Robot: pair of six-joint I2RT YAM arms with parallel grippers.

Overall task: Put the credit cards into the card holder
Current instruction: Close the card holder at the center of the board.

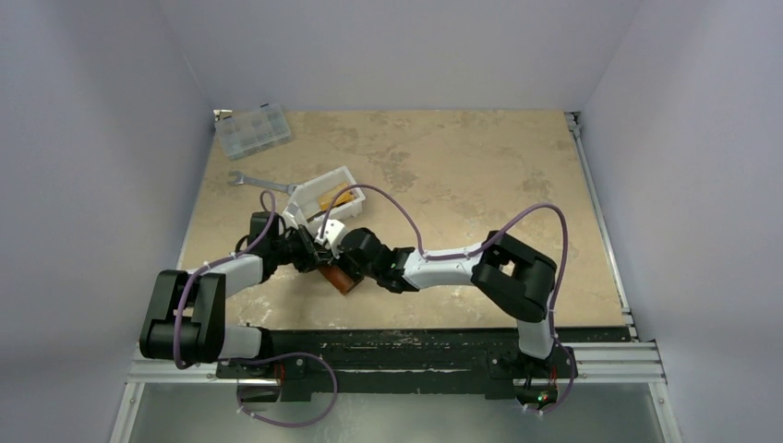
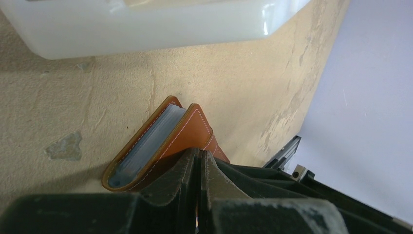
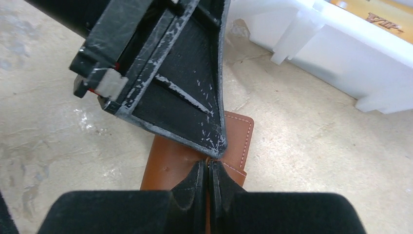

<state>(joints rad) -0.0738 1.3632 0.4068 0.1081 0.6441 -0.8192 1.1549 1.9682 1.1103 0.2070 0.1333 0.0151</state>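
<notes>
Tan, mottled tabletop (image 1: 462,166) fills the space between pale walls. At its far left corner sits a clear compartmented box (image 1: 252,130), and nearer me a silver wrench (image 1: 261,182) lies flat. Just right of the wrench is a white tray (image 1: 319,185) holding an orange-yellow credit card (image 3: 384,14).

On the near side of that tray, my left gripper (image 2: 198,155) has its fingers pressed together on a leather flap of the card holder (image 2: 190,134). The holder stands partly open on the table right at my fingertips. A stack of grey-blue slots shows between its brown covers, and its open side points away from me toward the tray.

My right gripper (image 3: 209,168) comes in from the other side, jaws squeezed onto the holder's stitched edge. From that wrist I see the brown leather directly under my fingertips. My left fingers meet it from above, so the two tips almost touch over the holder.
</notes>
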